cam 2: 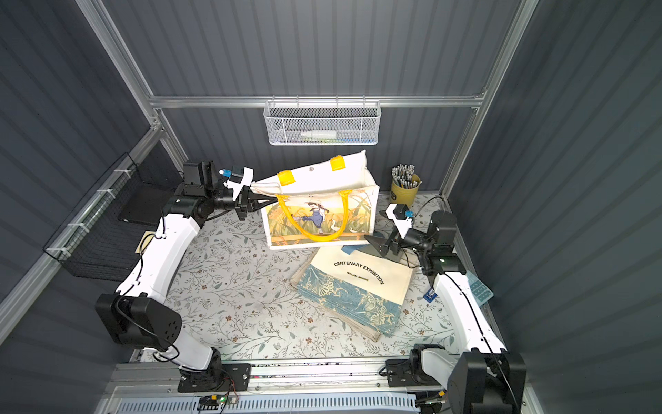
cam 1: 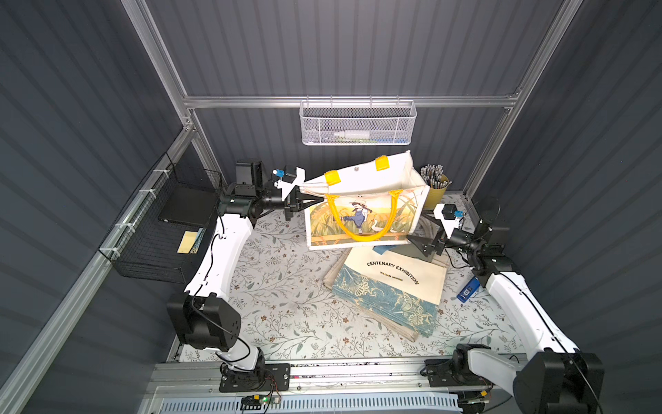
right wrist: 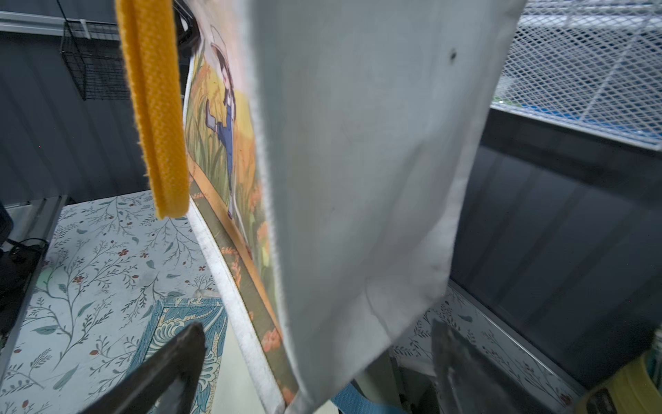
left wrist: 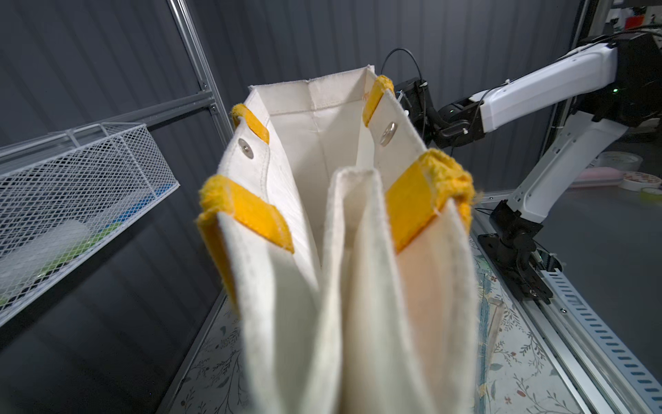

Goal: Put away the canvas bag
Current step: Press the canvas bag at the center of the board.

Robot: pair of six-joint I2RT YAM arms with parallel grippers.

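Observation:
The canvas bag (cam 1: pixel 365 215) (cam 2: pixel 318 215) is white with yellow handles and a picture of a girl in a field. It hangs tilted above the table with its mouth open. My left gripper (cam 1: pixel 304 199) (cam 2: pixel 263 200) is shut on the folded top edge of its left side. In the left wrist view the bag (left wrist: pixel 322 161) fills the middle and hides the jaws. My right gripper (cam 1: pixel 421 227) (cam 2: pixel 379 227) stands open at the bag's lower right corner. In the right wrist view that corner (right wrist: pixel 358 161) hangs between the two spread fingers (right wrist: pixel 172 365), and the gripper (right wrist: pixel 318 365) grips nothing.
A folded tote printed "Centenary Exhibition" (cam 1: pixel 390 290) lies on the floral table under the bag. A white mesh basket (cam 1: pixel 358 123) hangs on the back rail and a black wire basket (cam 1: pixel 161 229) on the left wall. A yellow cup of pens (cam 1: pixel 437 190) stands at the back right, and a blue device (cam 1: pixel 468 290) lies by the right arm.

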